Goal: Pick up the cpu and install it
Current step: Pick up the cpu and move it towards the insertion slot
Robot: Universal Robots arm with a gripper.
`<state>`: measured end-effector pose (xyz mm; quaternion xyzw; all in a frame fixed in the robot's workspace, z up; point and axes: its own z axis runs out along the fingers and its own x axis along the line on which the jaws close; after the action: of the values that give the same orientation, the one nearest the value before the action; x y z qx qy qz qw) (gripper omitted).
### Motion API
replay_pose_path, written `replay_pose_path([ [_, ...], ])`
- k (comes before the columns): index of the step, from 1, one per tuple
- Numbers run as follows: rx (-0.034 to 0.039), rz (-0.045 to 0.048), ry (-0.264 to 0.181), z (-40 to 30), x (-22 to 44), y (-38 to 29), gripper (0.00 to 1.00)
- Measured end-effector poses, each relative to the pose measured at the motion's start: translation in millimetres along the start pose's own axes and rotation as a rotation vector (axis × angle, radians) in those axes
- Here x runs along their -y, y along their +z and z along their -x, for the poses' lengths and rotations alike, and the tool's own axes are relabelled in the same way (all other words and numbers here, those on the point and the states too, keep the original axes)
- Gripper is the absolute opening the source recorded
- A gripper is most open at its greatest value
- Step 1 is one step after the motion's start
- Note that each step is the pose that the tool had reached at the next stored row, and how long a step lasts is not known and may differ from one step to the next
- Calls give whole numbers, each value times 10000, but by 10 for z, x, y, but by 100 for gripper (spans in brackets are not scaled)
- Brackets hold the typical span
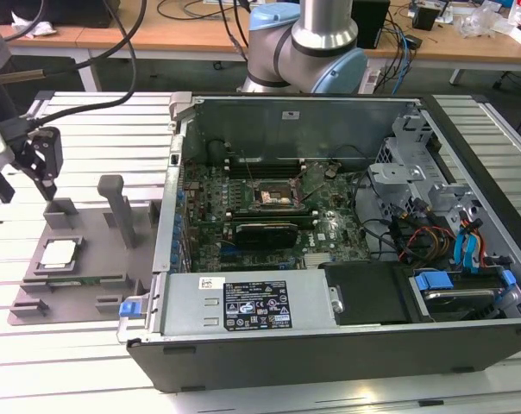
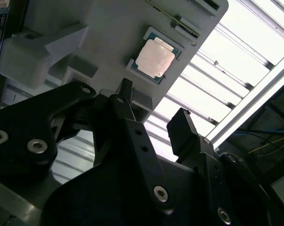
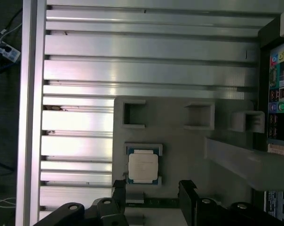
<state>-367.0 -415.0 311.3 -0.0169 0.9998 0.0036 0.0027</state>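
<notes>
While the cpu (image 1: 58,253) lies flat in a shallow square nest on the grey fixture plate (image 1: 92,246), the claw (image 1: 26,183) hangs above the plate's far edge, apart from the chip and touching nothing. Its two black fingers (image 3: 186,190) stand apart with nothing between them; the second wrist view shows the plate's edge and slotted metal through the gap.

In the first wrist view the cpu (image 3: 143,167) shows its pale silver top facing up, framed by a thin darker rim, close to the fingertips of the claw (image 3: 152,190). The second wrist view has the same chip (image 2: 156,57) beyond the claw (image 2: 153,112), seated on the fixture plate (image 2: 109,28).

The plate rests on the ribbed aluminium surface (image 1: 88,129), towards the exterior view's left. An upright post (image 1: 114,203) rises from the plate between the cpu and the open computer case (image 1: 347,354), which lies on its side just beside the plate. Inside the case the green motherboard (image 1: 321,228) is exposed, with its dark, metal-framed socket (image 1: 273,197) near the middle, well apart from the cpu. The arm's blue and grey base (image 1: 308,43) stands behind the case.
</notes>
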Motion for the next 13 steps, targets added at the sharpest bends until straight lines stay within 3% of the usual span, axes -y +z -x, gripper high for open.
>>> replay_pose_path([
  [13,-1,0,-1,-1,1,119,57],
])
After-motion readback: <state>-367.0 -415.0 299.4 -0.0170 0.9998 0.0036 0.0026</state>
